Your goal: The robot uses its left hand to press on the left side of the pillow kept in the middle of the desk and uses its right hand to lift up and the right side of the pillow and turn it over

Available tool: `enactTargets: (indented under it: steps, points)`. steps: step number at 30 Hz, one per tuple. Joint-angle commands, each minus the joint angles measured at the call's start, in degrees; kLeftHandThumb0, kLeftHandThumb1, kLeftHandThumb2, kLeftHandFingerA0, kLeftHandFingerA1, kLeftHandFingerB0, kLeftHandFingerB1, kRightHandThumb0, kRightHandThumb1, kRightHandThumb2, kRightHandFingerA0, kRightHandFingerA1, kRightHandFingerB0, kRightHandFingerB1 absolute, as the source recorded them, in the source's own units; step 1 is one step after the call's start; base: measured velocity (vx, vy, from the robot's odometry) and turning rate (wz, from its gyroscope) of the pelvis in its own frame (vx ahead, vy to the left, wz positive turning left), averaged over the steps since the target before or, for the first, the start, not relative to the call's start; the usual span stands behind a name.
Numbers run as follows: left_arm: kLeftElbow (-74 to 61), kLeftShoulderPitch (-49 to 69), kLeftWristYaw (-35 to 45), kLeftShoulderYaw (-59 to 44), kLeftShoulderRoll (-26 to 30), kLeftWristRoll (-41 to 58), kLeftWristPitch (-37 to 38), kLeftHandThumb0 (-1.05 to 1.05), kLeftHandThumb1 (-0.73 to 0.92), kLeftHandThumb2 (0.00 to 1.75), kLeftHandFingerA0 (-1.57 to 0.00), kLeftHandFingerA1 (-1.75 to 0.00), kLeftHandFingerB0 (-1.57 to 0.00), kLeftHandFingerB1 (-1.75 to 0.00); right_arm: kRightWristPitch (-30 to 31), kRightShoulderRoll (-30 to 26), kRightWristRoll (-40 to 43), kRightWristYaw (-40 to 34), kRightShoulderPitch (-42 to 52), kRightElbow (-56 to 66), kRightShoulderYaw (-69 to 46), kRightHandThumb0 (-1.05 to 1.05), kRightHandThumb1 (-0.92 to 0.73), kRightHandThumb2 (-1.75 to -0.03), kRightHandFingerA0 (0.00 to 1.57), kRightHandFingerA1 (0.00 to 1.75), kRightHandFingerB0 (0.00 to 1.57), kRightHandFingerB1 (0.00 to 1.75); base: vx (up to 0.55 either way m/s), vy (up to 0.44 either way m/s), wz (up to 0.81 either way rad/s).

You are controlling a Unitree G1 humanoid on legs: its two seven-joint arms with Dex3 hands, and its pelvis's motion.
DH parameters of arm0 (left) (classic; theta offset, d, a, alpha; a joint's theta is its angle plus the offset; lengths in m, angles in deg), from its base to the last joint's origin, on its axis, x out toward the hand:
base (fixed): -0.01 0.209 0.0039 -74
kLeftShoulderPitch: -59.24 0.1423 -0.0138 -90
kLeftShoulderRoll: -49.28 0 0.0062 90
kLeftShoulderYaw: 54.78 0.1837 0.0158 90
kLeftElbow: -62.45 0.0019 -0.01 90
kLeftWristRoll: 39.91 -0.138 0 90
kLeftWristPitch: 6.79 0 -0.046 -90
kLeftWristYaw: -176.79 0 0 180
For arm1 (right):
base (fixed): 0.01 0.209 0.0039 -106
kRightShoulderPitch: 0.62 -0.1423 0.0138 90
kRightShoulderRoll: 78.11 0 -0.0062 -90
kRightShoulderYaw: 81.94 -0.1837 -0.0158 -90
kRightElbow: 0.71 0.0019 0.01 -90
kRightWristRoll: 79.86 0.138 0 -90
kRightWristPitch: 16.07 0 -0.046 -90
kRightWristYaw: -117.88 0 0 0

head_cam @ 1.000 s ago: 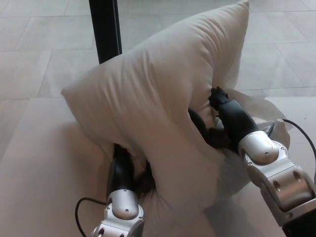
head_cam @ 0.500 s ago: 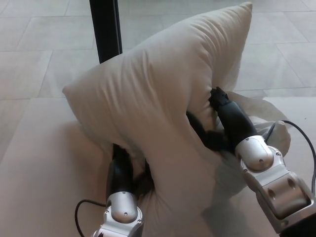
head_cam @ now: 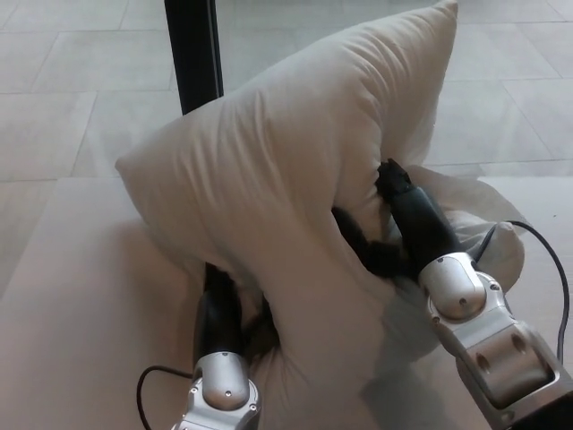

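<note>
Pillow (head_cam: pixel 295 170) folds over both hands, right hand (head_cam: pixel 403 228) fingers pinching it.

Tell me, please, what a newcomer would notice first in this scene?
A big white pillow rears up mid-desk, one corner pointing to the top right. The right hand digs into its right side, while the left hand is buried under its lower left fold. A black post stands behind.

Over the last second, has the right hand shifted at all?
Yes. The black right hand and its silver wrist slid toward picture left, judged against the black post, pushing into the raised white pillow.
</note>
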Motion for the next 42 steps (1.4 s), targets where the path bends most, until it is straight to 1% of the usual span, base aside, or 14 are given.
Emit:
enactTargets:
  steps: [1, 2, 4, 6, 8, 9, 10, 11, 14, 26, 27, 40, 41, 42]
  points:
    - [6.43, 7.03, 15.99, 15.39, -17.53, 8.73, -9.43, -0.91, 0.54, 0.95, -0.52, -0.73, 0.00, -0.09, 12.43, 15.70, 21.58, 21.89, 10.13, 3.53, 6.29, -0.72, -0.42, -0.81, 1.15, 1.22, 0.26, 0.52, 0.00, 0.000, 0.00]
    - [3.67, 6.73, 15.61, 16.04, -16.03, 8.43, -10.09, -0.78, 0.65, 0.60, -0.55, -0.66, 0.00, -0.03, 12.97, 14.99, 23.16, 21.48, 9.94, 5.48, 3.18, -0.68, -0.57, -0.57, 0.64, 0.79, 0.26, 0.43, 0.00, 0.000, 0.00]
    - [-1.24, 6.80, 17.50, 16.88, -10.90, 7.85, -8.49, -0.78, 0.67, 0.60, -0.54, -0.64, 0.00, 0.00, 11.65, 13.67, 25.47, 19.99, 9.91, 9.52, -3.06, -0.76, -0.56, -0.57, 0.47, 0.53, 0.25, 0.38, 0.00, 0.000, 0.00]
    - [-2.48, 5.12, 20.97, 17.28, -5.86, 6.52, -6.74, -0.93, 0.64, 1.00, -0.34, -0.67, 0.00, -0.06, 14.24, 13.29, 28.54, 18.52, 9.08, 11.69, -9.56, -0.69, -0.55, -0.57, 0.49, 0.44, 0.23, 0.35, 0.00, 0.000, 0.00]
    - [-2.72, 4.63, 21.44, 15.34, -3.56, 6.38, -5.74, -0.81, 0.71, 1.02, -0.31, -0.71, 0.00, -0.10, 14.19, 10.73, 30.16, 18.62, 7.88, 14.18, -14.25, -0.72, -0.59, -0.58, 0.42, 0.49, 0.20, 0.32, 0.00, 0.000, 0.00]
    - [-2.63, 3.94, 19.66, 12.94, -4.35, 7.21, -8.56, -0.50, 0.89, 0.67, -0.47, -1.30, -0.11, -0.50, 13.64, 9.58, 30.22, 18.81, 7.51, 14.96, -15.54, -0.86, -0.53, -0.86, 0.37, 0.56, 0.15, 0.42, 0.00, 0.000, 0.00]
    - [-2.75, 3.69, 17.10, 9.55, -5.92, 8.80, -11.44, -0.50, 0.89, 0.67, -0.47, -1.30, -0.11, -0.50, 12.93, 8.66, 30.15, 19.09, 7.13, 15.48, -16.50, -0.86, -0.53, -0.86, 0.37, 0.56, 0.15, 0.42, 0.00, 0.000, 0.00]
    - [-5.97, 6.18, 21.06, 5.01, -4.90, 15.00, -9.97, -0.56, 0.79, 0.65, -0.35, -0.95, 0.00, 0.00, 13.13, 4.70, 30.92, 20.24, 6.20, 16.71, -20.11, -0.77, -0.63, -0.60, 0.31, 0.48, 0.17, 0.30, 0.00, 0.000, 0.00]
    - [-12.21, 6.81, 19.86, -2.00, -2.50, 19.97, -13.60, -0.68, 0.60, 0.66, -0.51, -0.72, 0.00, 0.00, 16.76, 1.49, 35.81, 19.17, 4.96, 16.13, -30.50, -0.73, -0.47, -0.84, 0.25, 0.54, 0.15, 0.42, 0.00, 0.000, 0.00]
    - [-28.53, 12.06, 28.71, -17.60, 18.01, 29.17, -18.39, -0.74, 0.60, 0.88, -0.15, -0.55, 0.00, 0.00, 18.21, -14.95, 37.38, 26.67, 11.35, 12.31, -48.07, -0.74, -0.52, -0.87, 0.23, 0.53, 0.10, 0.41, 0.00, 0.000, 0.00]
    - [-28.23, 13.94, 29.82, -21.78, 22.86, 28.64, -18.45, -0.70, 0.71, 0.61, -0.29, -0.53, 0.00, -0.02, 18.46, -18.30, 38.81, 28.19, 12.51, 9.60, -52.99, -0.69, -0.67, -0.60, 0.22, 0.46, 0.17, 0.28, 0.00, 0.000, 0.00]
    - [-15.86, 22.45, 34.60, -49.49, 37.03, 37.67, -18.58, -0.79, 0.45, 0.86, -0.40, -0.58, -0.09, -0.53, 7.07, -36.72, 33.89, 36.40, 27.83, -5.62, -70.59, -0.78, -0.57, -0.58, 0.46, 0.49, 0.37, 0.37, 0.00, 0.000, 0.00]
    - [-14.65, 22.64, 33.67, -51.80, 37.56, 38.53, -19.73, -0.91, 0.50, 0.86, -0.43, -0.54, -0.07, -0.54, 5.78, -37.48, 34.33, 37.09, 28.73, -7.67, -72.54, -0.78, -0.41, -0.83, 0.39, 0.58, 0.31, 0.47, 0.00, 0.000, 0.00]
    - [-13.37, 23.26, 33.78, -53.90, 38.39, 39.12, -20.18, -0.83, 0.56, 0.57, -0.50, -0.47, -0.01, -0.61, 4.42, -38.21, 35.07, 37.70, 29.53, -10.06, -74.93, -0.77, -0.50, -0.56, 0.48, 0.56, 0.40, 0.41, 0.00, 0.000, 0.00]
